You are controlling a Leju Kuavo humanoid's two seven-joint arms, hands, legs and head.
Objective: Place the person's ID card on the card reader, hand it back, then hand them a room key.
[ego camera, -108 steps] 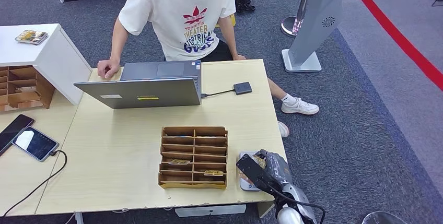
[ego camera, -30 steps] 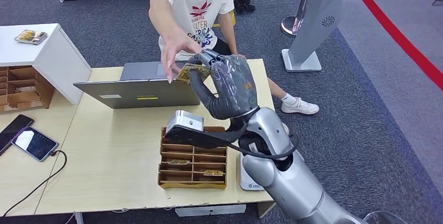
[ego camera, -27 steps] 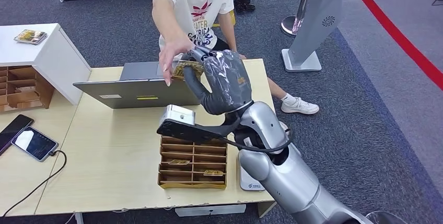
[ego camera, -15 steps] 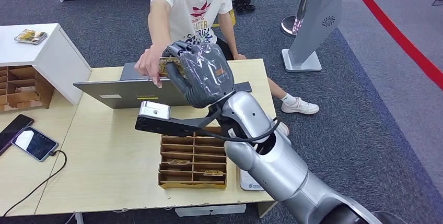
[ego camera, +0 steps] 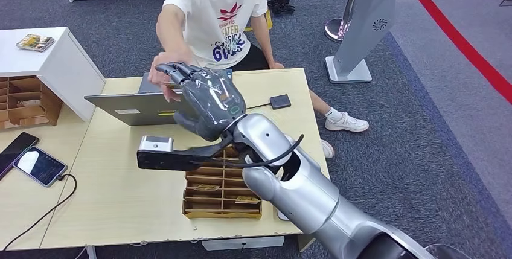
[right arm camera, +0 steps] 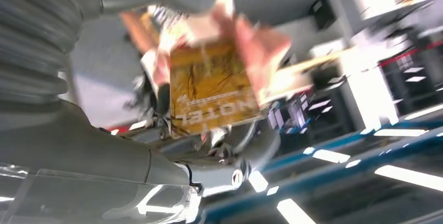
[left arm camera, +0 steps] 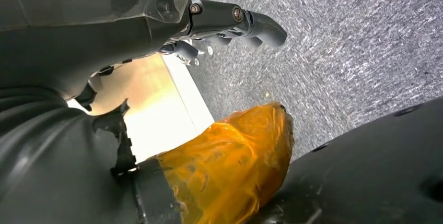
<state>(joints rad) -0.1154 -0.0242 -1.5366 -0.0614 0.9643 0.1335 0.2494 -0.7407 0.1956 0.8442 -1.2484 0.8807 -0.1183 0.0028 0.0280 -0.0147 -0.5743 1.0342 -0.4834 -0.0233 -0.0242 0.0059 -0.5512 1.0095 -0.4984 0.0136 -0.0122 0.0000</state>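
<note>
The yellow hotel card (right arm camera: 214, 96) is released by the right hand (ego camera: 202, 99) and touched by the person's hand (ego camera: 162, 75) above the laptop (ego camera: 160, 105) on the pale wooden table (ego camera: 121, 180); grey carpet (ego camera: 422, 150) surrounds. The left hand's (left arm camera: 156, 20) grasp is empty.

Open laptop (ego camera: 160, 107) and the person's hand (ego camera: 162, 75) block the bench's (ego camera: 121, 180) far side; wooden organizer (ego camera: 217, 194) stands nearer.

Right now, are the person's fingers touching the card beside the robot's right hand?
Touching: in the right wrist view, though blurred, the person's fingers grip the yellow card's edges while the right hand is beside it.
</note>
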